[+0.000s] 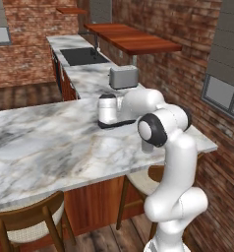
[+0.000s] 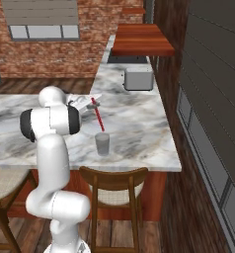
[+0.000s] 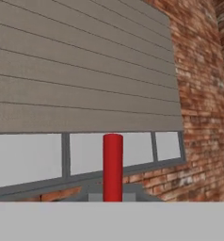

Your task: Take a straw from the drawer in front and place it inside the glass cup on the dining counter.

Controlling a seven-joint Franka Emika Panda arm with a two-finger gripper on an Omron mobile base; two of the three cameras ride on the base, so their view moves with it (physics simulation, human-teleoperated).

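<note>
From the right base view, the white arm rises at the left, its dark-jointed elbow bent over the dining counter [image 2: 139, 123]. Just right of the elbow the gripper [image 2: 90, 103] reaches out above the marble, closed tight on the top end of the straw [image 2: 97, 118]. The thin red stick slants down and to the right from the fingers, and its lower end stops just short of the rim of the glass cup [image 2: 102, 144]; the tip is not yet inside. The cup stands upright on the counter near its front edge, above a round-seated stool [image 2: 114, 190]. Further back and to the right the silver toaster [image 2: 138, 78] sits on the worktop, well apart from the cup.

In the hand view the straw [image 3: 112, 167] stands straight up from between the fingers, set against a window with a grey blind [image 3: 81, 70] and a brick wall [image 3: 203, 94] at the right.

From the left base view the arm's bulk covers the upper part of the cup, with the toaster [image 1: 124, 77] behind it.
</note>
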